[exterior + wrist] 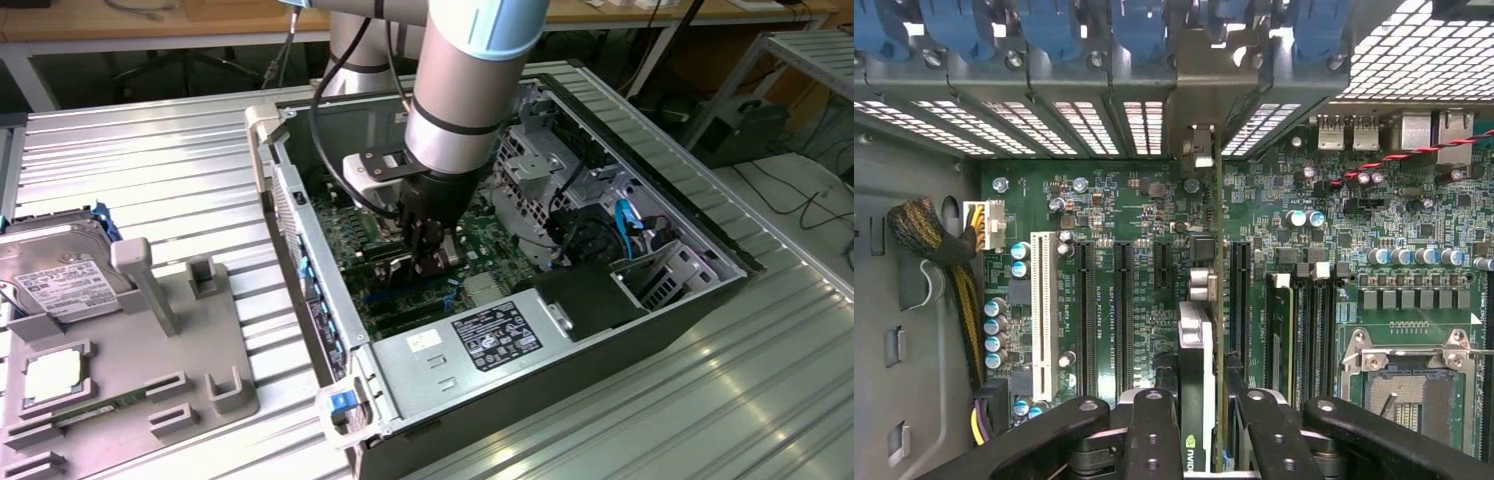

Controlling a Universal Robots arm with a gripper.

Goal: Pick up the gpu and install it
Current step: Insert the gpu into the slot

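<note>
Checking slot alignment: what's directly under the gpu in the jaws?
Under the gpu, green motherboard with black expansion slots. The slot right beneath its edge is covered by the card itself.

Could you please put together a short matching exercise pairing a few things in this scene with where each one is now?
Things:
1. gpu
2. hard drive
3. power supply
4. pincer

Places:
A. on the grey tray, at the exterior view's left
B. held edge-on above the motherboard slots
C. at the near end of the open computer case
D. reaching down inside the case over the motherboard

Pairs: 1-B, 2-A, 3-C, 4-D
</note>
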